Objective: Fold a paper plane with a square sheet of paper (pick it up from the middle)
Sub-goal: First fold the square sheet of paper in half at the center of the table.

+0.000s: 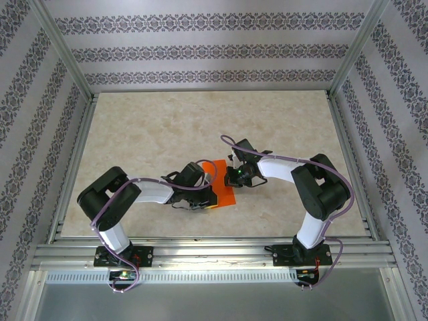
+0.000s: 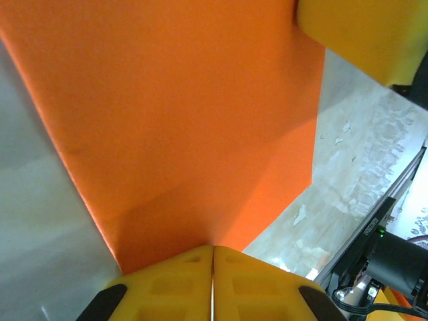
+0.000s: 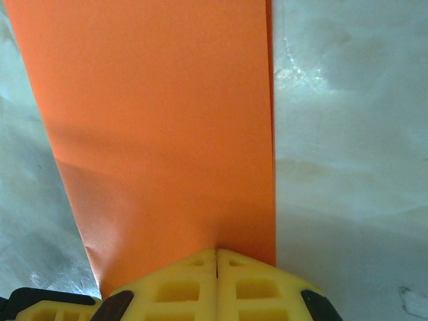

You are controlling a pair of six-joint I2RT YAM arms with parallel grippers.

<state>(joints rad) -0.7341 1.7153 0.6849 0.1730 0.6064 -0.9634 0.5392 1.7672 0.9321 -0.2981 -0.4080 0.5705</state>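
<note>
The orange sheet of paper (image 1: 226,190) lies between the two arms near the table's middle, and it looks folded into a narrower piece. My left gripper (image 1: 210,194) is shut on its near-left edge, the yellow fingertips pinching the paper (image 2: 187,120) where a crease runs out from them. My right gripper (image 1: 232,176) is shut on the paper's right edge, about midway along. In the right wrist view the paper (image 3: 160,120) is a straight strip with a doubled right edge, running away from the pinched tips (image 3: 217,253). A yellow finger (image 2: 364,33) of the right gripper shows in the left wrist view. A paper plane is out of view.
The beige marbled table (image 1: 147,134) has bare room to the left, the right and the back. Aluminium rails (image 1: 200,251) edge the front. Patterned walls enclose the sides. The right arm's black wrist body (image 2: 394,261) sits close to the left gripper.
</note>
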